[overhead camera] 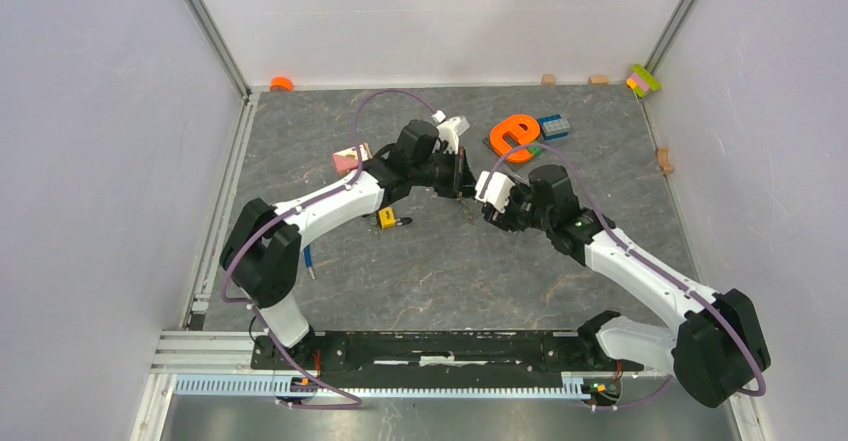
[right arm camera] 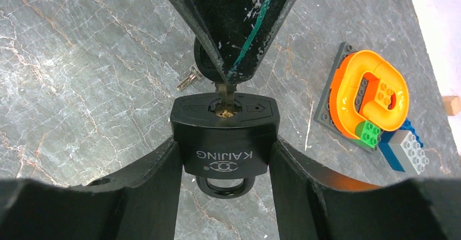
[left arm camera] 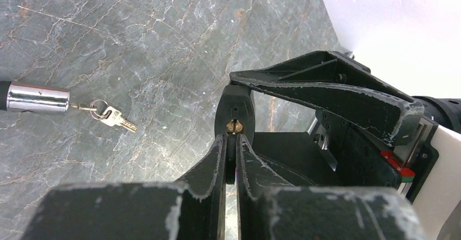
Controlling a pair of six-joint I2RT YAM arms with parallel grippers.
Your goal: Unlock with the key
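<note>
A black padlock (right arm camera: 225,142) marked KAIJING sits crosswise between my right gripper's (right arm camera: 225,150) fingers, shackle toward the wrist and keyhole end facing away. My right gripper is shut on its body. My left gripper (left arm camera: 232,139) meets it from the other side, shut on the black head of the key (left arm camera: 231,158). The key's blade (right arm camera: 223,94) stands in the brass keyhole (right arm camera: 223,109). A second key (right arm camera: 187,80) hangs behind it. In the top view both grippers, left (overhead camera: 462,175) and right (overhead camera: 482,187), touch nose to nose above the middle of the table.
An orange ring piece on a grey plate (right arm camera: 369,96) with green and blue bricks (right arm camera: 405,150) lies to the right of the padlock. A small yellow padlock (overhead camera: 386,218) and a pink block (overhead camera: 347,159) lie near the left arm. A silver cylinder (left arm camera: 38,97) with loose keys (left arm camera: 114,116) rests on the table.
</note>
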